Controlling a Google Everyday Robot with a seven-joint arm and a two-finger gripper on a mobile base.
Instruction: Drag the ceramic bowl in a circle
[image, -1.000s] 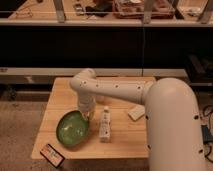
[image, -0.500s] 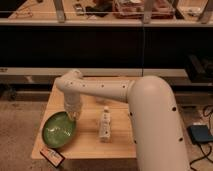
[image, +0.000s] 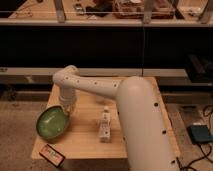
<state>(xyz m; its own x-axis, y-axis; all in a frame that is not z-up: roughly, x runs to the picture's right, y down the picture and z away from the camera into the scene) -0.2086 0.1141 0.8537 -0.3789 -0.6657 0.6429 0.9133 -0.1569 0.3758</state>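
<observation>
At the far left we saw the bowl (image: 52, 123), green and glossy, sitting at the left edge of the table (image: 85, 140) with part of its rim hanging out past that edge. Just right of it and slightly farther back was our gripper (image: 66, 107), pointing down from the white arm — its tip met the bowl's far-right rim, so the bowl lay to the gripper's lower left. Whether it was clamped on the rim or only pressing on it we could not tell. We judged that the coming arc had to bend back inward, toward the table's middle — any more leftward travel risked tipping the bowl off. Further right stood a small white bottle (image: 104, 127), well apart, and a dark card (image: 52, 155) lay near the front-left corner.
</observation>
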